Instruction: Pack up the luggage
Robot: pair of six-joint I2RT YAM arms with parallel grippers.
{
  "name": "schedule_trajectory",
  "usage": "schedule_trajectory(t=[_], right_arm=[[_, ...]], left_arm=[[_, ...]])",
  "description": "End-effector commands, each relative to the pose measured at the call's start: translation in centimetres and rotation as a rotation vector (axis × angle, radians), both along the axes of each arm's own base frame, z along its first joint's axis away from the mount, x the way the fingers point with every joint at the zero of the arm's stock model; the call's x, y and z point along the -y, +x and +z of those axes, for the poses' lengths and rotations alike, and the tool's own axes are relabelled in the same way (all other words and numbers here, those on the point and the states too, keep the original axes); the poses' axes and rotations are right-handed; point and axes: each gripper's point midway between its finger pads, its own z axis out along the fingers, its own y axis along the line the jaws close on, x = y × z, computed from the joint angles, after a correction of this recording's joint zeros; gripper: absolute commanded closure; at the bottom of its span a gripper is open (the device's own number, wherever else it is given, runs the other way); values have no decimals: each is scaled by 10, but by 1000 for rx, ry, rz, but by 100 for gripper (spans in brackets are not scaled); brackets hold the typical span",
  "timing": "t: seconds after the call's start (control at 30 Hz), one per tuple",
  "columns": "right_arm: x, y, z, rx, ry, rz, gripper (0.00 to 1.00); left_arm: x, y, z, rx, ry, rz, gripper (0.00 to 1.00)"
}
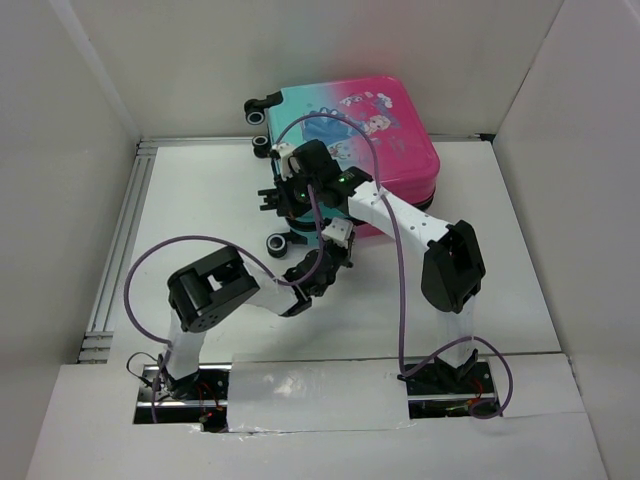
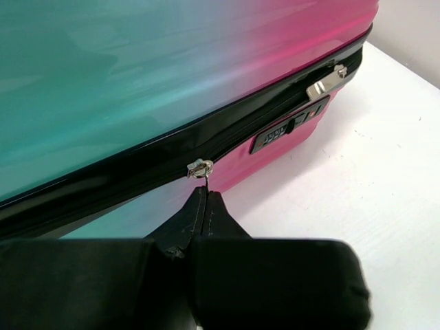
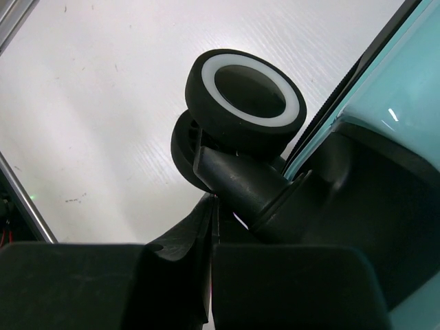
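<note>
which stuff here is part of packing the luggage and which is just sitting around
job: luggage, zipper pull, left gripper pinching it, right gripper shut beside a wheel
just there: aluminium rail, white side walls

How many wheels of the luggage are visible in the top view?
3. One wheel at the luggage's far left corner, one just nearer along that left side, one at the near left corner. The right arm may hide another.

Cannot read combination lock (image 2: 289,129) digits: too small. Cannot see rear wheel (image 3: 183,148) whole, masked by front wheel (image 3: 244,100). Cannot see luggage (image 1: 395,125) near edge, under right arm (image 1: 392,212).
</note>
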Motion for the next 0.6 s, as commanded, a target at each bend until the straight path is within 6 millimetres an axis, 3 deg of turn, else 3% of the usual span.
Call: schedule_trajectory(t=[0.0, 0.03, 0.33, 0.37, 0.57], right_arm=[[34, 80, 31, 223, 1, -236, 100], [34, 80, 31, 223, 1, -236, 100], [39, 81, 36, 223, 0, -245, 100], [47, 85, 34, 219, -14, -265, 100], [63, 76, 49, 206, 23, -275, 100]], left_arm=[[88, -77, 5, 8, -9, -374, 100], [91, -75, -6, -6, 9, -374, 100], [133, -71, -4, 1, 33, -444, 100], [138, -71, 3, 6, 27, -456, 100], [155, -79, -4, 21, 59, -548, 100]])
